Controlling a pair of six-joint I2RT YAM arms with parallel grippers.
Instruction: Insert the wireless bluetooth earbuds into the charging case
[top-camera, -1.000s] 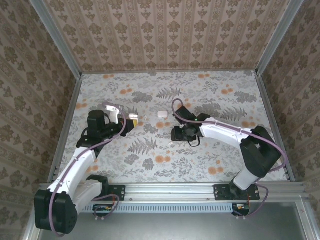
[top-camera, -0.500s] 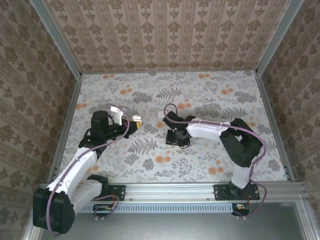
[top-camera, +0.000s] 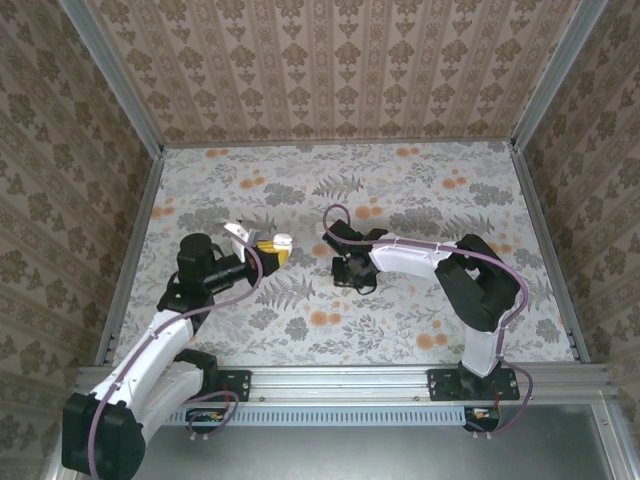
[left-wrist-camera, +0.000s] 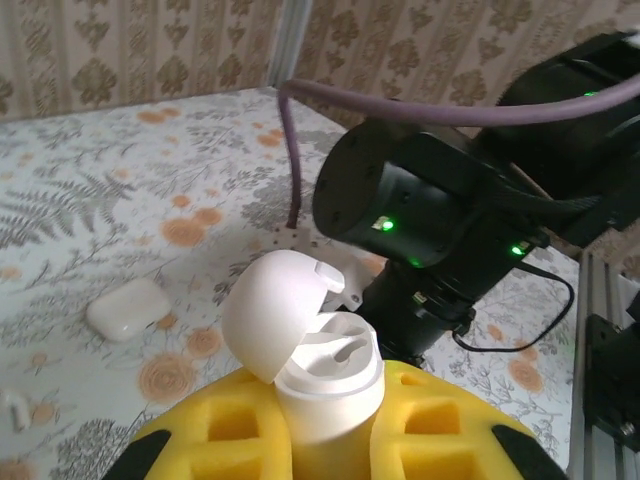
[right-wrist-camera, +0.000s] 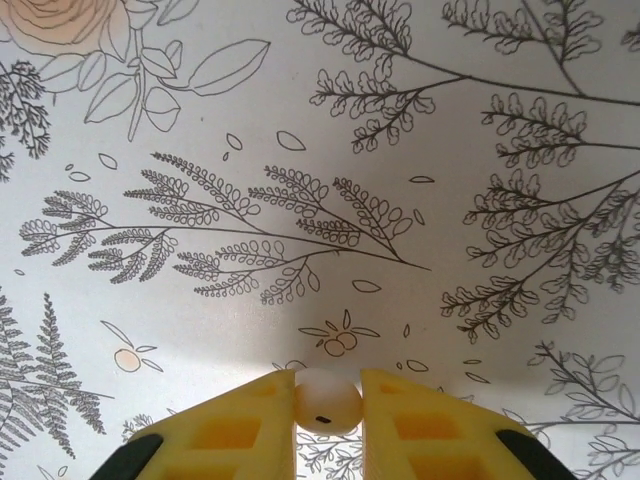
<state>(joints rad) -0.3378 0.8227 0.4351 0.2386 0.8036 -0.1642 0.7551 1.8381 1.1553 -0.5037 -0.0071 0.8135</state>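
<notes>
My left pincer (left-wrist-camera: 325, 435) is clenched on the case (left-wrist-camera: 325, 375). The yellow pads grip its lower body, so the lid (left-wrist-camera: 275, 310) is free to hang open and the sockets face up to receive. My right arm's dark wrist (left-wrist-camera: 430, 215) stands close behind it, which keeps the carry short.

My right pincer (right-wrist-camera: 328, 425) points straight down at the table (right-wrist-camera: 300, 150) and has an earbud (right-wrist-camera: 326, 400) between its very tips, not yet gripped. With so small a thing, only the fingertips can get hold of it. From above, the right pincer (top-camera: 352, 275) is near the left one (top-camera: 272, 247).

A second case (left-wrist-camera: 128, 308), closed, lies flat on the table beyond. A white speck (left-wrist-camera: 12, 408) at the edge of my left view may be the other earbud, but it is too cut off to be sure.

I judge the next move to be closing on this earbud, then lifting it over and lining it up with a socket. A slip from so shallow a pinch is the risk.
</notes>
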